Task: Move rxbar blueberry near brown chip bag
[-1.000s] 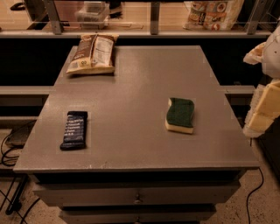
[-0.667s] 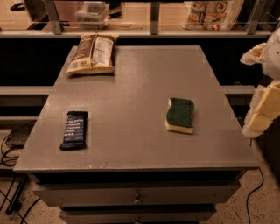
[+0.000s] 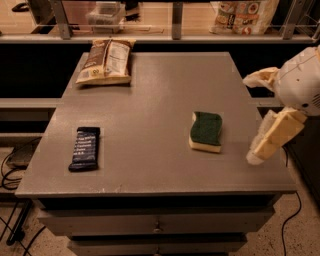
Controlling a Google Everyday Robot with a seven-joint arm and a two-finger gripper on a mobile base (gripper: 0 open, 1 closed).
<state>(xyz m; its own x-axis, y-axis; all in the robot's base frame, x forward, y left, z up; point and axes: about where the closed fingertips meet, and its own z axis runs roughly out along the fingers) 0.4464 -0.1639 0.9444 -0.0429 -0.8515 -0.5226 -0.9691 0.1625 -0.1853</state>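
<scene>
White print on rxbar blueberry [image 3: 85,148] and brown chip bag [image 3: 106,61] illegible, hand [image 3: 255,117] far right

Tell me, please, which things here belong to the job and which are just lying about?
Job: rxbar blueberry, front left; brown chip bag, back left; gripper, open, at the right edge of the table.
Lying about: green-and-yellow sponge, right of centre.

tally on the table

one rxbar blueberry [image 3: 84,148], near left. one brown chip bag [image 3: 106,61], far left. one green-and-yellow sponge [image 3: 205,131], right of centre. one grey table [image 3: 150,100] under all three. one gripper [image 3: 248,120], over the table's right edge, two fingers [image 3: 275,137] spread well apart. one far shelf [image 3: 210,38]: one printed bag [image 3: 245,15] at right, one clear tub [image 3: 106,12] at left.
</scene>
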